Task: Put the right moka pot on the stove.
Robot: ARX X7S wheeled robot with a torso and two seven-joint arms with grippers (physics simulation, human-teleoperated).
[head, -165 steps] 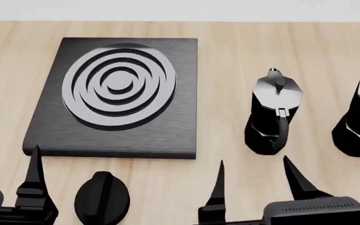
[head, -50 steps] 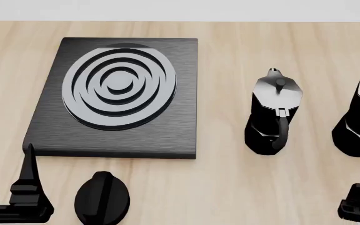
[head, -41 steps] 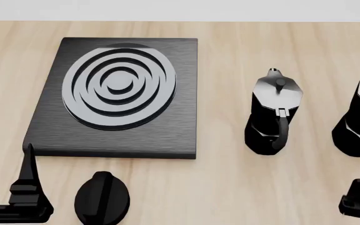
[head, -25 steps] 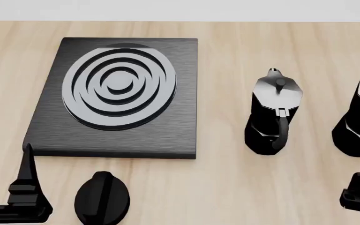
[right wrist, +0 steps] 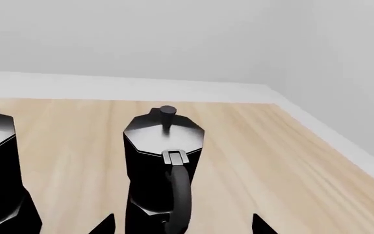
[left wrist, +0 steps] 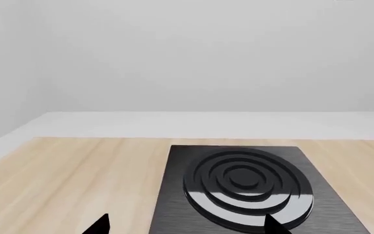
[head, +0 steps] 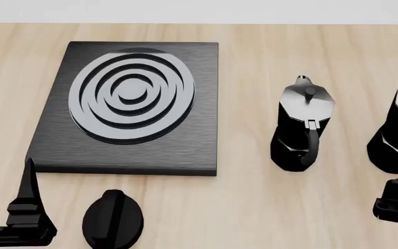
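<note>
Right end effector open astride right moka pot, no writing legible

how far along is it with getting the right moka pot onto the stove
Nothing is finished yet: the right moka pot stands on the wooden table, apart from the stove, whose burner is bare. In hand: the right claw is open and lined up on the pot's handle, not gripping. The left claw is idle near the stove. Left: grasp, lift, carry over, set down.
</note>
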